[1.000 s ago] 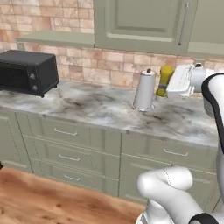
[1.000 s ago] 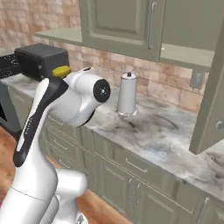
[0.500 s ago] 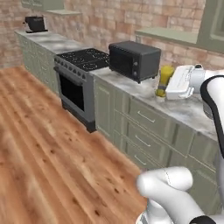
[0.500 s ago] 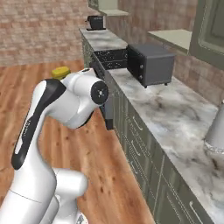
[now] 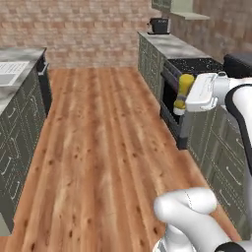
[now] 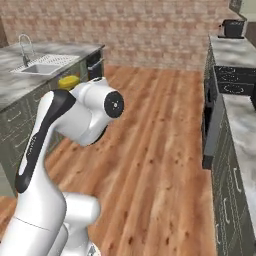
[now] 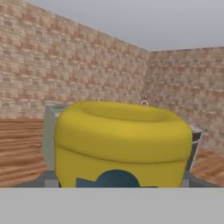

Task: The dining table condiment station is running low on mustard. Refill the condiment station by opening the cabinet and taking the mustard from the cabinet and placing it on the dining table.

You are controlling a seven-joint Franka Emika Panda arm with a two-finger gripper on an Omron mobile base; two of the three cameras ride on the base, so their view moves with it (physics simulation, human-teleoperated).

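Your gripper [image 5: 187,96] is holding the mustard [image 5: 185,84]. The jaws are closing on the bottle's sides and carrying it in the air, clear of every surface. In the hand view the mustard [image 7: 122,144] is sitting right in front of the camera, its rounded yellow shoulder uppermost and a dark blue label patch showing at its lower edge. The bottle is covering the fingertips, so you are reading the grip from the way it is hanging off the white hand in the left base view, pale cap downward.

The dining table [image 6: 75,49] is lying off to the left, and the mustard [image 6: 69,81] is not over its marble top. It is hanging out past the table's near edge, over the wood floor [image 5: 98,147]. In the right base view the bottle is peeking out just beside the arm's upper link, level with the table's green side panels.

Wide open room is running between the dining table and the counter run [image 6: 235,125] across the aisle from it. The floor there is stretching bare to the brick wall [image 5: 78,29] beyond the table's far end.

Counting outward from the table, you are seeing:
- one mustard bottle
- one inset sink [image 6: 42,65] in the tabletop
- one curved tap [image 6: 24,47] behind that sink
- one black stove [image 5: 189,66] across the aisle
- one small dark appliance [image 5: 158,24] on the counter farther along that side, towards the wall
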